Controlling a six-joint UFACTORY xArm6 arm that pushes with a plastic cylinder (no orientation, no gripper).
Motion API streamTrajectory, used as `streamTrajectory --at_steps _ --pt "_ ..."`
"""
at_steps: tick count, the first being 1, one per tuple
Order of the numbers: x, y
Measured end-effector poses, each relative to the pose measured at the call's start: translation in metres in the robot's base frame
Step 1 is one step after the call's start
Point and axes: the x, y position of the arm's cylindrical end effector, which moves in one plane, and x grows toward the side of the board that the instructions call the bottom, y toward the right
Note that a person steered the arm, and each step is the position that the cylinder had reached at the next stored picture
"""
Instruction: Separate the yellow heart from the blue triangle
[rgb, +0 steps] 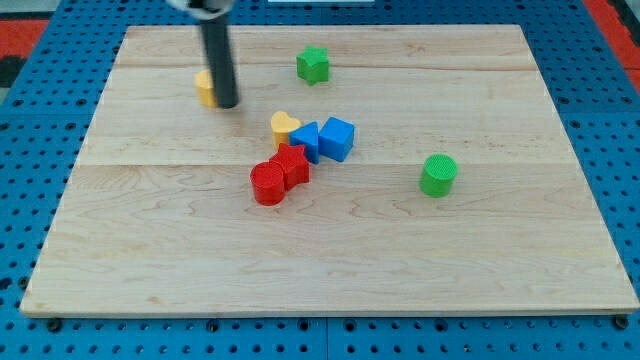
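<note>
Yellow heart (284, 127) touching blue triangle (305, 139) mid-board, my tip (227, 103) (a bare rod, holding nothing) apart toward the top-left corner.

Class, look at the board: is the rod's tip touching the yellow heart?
No: my tip stands beside another yellow block toward the view's upper left, apart from the yellow heart.

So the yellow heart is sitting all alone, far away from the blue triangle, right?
No. In the camera view the yellow heart sits right against the blue triangle, not far away. My tip is off to the view's left of them.
</note>
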Motion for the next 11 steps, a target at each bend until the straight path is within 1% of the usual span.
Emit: streamTrajectory --at_steps 1,2,3,4,5,6,7,8,9,10,11 --pt "0.051 -0.011" --pt "0.053 0.07" --pt "0.055 0.093" --pt "0.054 0.122" --pt "0.042 0.157" --pt "0.014 0.157" --pt "0.008 0.216" --pt "-0.018 0.186" --pt "-0.029 0.064" --pt "-0.033 0.023" --pt "-0.028 0.146"
